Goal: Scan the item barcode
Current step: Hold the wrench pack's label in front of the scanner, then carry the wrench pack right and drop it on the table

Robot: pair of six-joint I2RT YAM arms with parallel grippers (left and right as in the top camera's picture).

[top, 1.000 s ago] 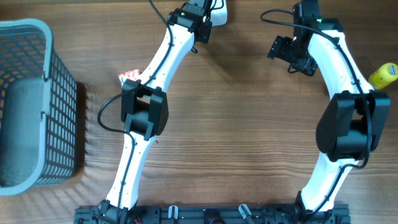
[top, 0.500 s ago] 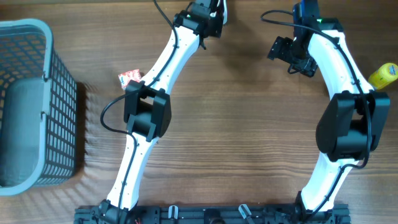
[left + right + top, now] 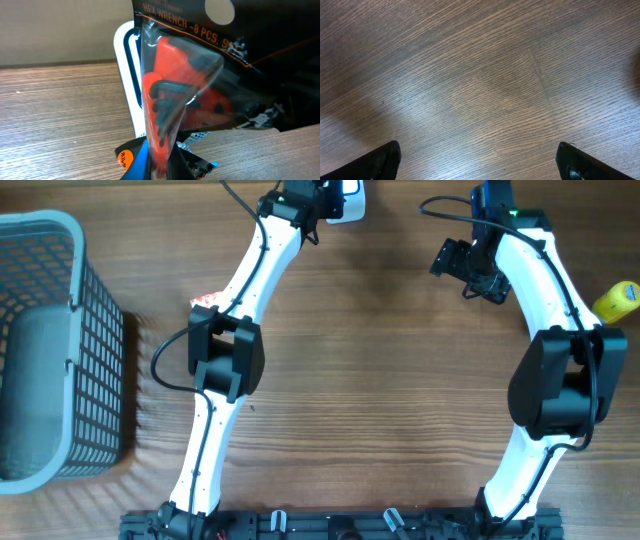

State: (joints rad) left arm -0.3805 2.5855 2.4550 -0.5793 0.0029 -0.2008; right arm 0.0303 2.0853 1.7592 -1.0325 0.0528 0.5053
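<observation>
Left wrist view: the left gripper's own fingers are not showing clearly, since the hex wrench pack (image 3: 185, 90) is filling the middle and right of the frame. The jaws are closing fully on the pack's lower end and are holding it. The pack is standing roughly upright: a black header card printed "HEX WRENCH" above, a clear pouch below with an orange holder and dark wrenches inside. Just behind it a white device (image 3: 127, 75) with a dark window is standing on the table (image 3: 55, 115); whether pack and device are touching, I cannot tell.

Right wrist view: the right gripper (image 3: 480, 165) is hanging over bare wood with both fingers (image 3: 382, 160) spread wide apart, one at each lower corner of the frame, nothing between them.

Overhead view: the left gripper (image 3: 322, 194) is reaching to the far edge of the table, right beside the white device (image 3: 352, 202). The right arm is bending toward the far right side. A grey basket (image 3: 100, 350) is sitting at the left edge. A small red-and-white packet (image 3: 205, 300) is lying partly under the left arm. A yellow object (image 3: 618, 300) is lying at the right edge.
</observation>
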